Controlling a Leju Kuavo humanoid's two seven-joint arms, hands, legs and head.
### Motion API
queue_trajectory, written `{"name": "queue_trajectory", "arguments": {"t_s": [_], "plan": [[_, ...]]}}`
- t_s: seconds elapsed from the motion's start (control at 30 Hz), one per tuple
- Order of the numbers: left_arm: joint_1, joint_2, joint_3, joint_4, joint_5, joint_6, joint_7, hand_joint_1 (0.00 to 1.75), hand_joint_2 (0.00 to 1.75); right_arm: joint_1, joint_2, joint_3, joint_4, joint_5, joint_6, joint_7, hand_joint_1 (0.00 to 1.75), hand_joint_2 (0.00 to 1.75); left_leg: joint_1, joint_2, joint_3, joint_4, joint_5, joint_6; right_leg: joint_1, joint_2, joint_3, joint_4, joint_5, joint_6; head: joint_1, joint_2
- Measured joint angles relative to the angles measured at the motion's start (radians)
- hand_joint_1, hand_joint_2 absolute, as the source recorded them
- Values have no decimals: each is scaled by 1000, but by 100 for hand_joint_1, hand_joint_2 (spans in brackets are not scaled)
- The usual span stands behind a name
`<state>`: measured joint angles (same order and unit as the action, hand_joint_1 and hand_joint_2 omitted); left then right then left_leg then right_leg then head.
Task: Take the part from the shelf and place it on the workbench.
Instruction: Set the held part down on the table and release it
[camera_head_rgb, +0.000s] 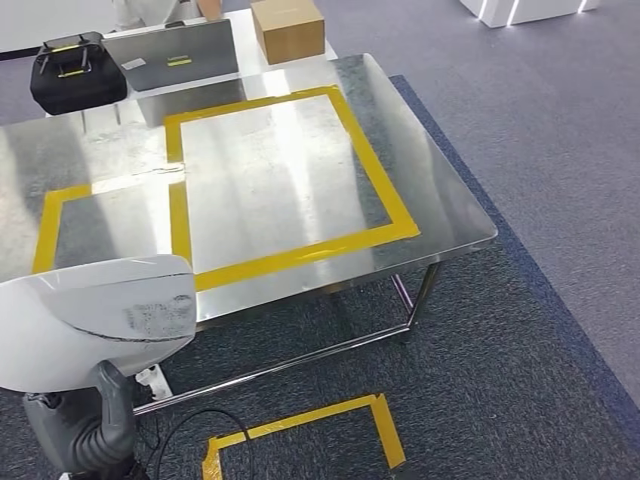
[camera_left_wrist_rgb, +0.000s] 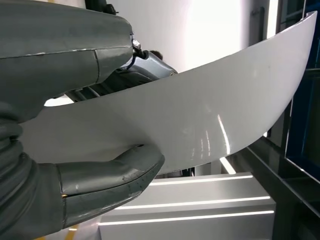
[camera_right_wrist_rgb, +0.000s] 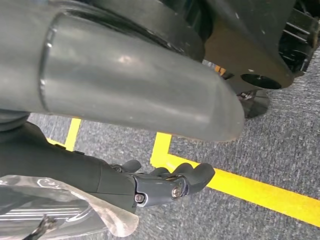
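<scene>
The part is a long, curved white panel (camera_head_rgb: 98, 315) at the lower left of the head view, just in front of the workbench's near edge. My left hand (camera_head_rgb: 94, 425) grips it from below. In the left wrist view the panel (camera_left_wrist_rgb: 211, 115) is pinched between the thumb (camera_left_wrist_rgb: 113, 175) and the darker fingers (camera_left_wrist_rgb: 147, 67). The steel workbench (camera_head_rgb: 264, 190) carries yellow tape frames (camera_head_rgb: 370, 150) with nothing inside them. My right hand (camera_right_wrist_rgb: 162, 182) hangs over the carpet, holding nothing, its fingers loosely bent and apart from the thumb.
A black case (camera_head_rgb: 75, 70), a grey laptop and a cardboard box (camera_head_rgb: 288, 28) lie at the bench's far end. Yellow tape (camera_head_rgb: 317, 425) marks the carpet below the bench's front edge, beside a black cable (camera_head_rgb: 189, 425). Open carpet lies to the right.
</scene>
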<state>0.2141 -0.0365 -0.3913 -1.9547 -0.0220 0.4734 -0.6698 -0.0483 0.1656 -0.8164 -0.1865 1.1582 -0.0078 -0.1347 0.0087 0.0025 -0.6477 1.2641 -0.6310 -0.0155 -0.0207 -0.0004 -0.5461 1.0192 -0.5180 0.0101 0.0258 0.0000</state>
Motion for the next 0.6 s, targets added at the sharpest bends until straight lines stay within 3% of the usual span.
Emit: {"name": "queue_trajectory", "arguments": {"t_s": [0.03,0.07,0.13,0.2,0.3,0.4,0.43,0.5,0.53,0.57,0.6], "plan": [[1,0,3,0,2,0,0,175,175,1,0,0,0,0,1,0,0,0,0,0,-31,43,-1,1,2,1,6,0,-5,-1,0,0],[1,0,6,0,4,0,0,175,175,1,0,0,0,1,2,-1,0,0,-1,0,-44,47,19,4,4,3,13,0,-11,-1,0,0],[1,0,10,0,7,0,0,175,175,1,0,0,0,1,3,-1,0,0,-5,-1,-19,-52,109,18,8,7,32,0,-24,1,0,0],[2,0,13,0,11,0,0,175,175,1,3,0,1,1,5,-2,0,0,-13,-1,22,-162,166,37,10,9,44,-2,-37,7,2,0],[2,0,17,-1,13,0,0,175,175,-1,5,0,2,1,8,-3,0,0,-23,-2,44,-215,155,50,6,6,45,-9,-44,23,1,0],[1,-3,20,-3,13,0,0,175,175,-2,5,0,1,1,11,-5,0,0,-13,-4,73,-252,153,53,9,1,33,13,-63,36,3,0],[0,-4,22,-3,13,-1,-1,175,175,-2,4,0,1,1,11,-7,0,0,-9,-3,85,-261,152,55,10,2,8,60,-81,40,5,0],[-1,-6,26,-3,13,-1,-1,175,175,-3,4,0,1,1,12,-9,0,0,-9,-2,97,-264,144,59,10,2,-78,192,-116,45,7,0],[-1,-6,28,-3,13,-2,-1,175,175,-2,3,0,1,1,12,-10,0,0,-9,-2,103,-263,137,59,10,1,-118,240,-117,47,8,0],[0,-6,29,-3,13,-2,-1,175,175,0,3,0,1,1,12,-10,0,0,-9,-3,112,-263,130,59,9,1,-143,254,-98,47,9,0],[0,-6,31,-3,13,-2,-1,175,175,1,2,0,1,2,12,-10,0,0,-9,-4,124,-263,121,59,9,1,-148,230,-59,47,9,0]]}}
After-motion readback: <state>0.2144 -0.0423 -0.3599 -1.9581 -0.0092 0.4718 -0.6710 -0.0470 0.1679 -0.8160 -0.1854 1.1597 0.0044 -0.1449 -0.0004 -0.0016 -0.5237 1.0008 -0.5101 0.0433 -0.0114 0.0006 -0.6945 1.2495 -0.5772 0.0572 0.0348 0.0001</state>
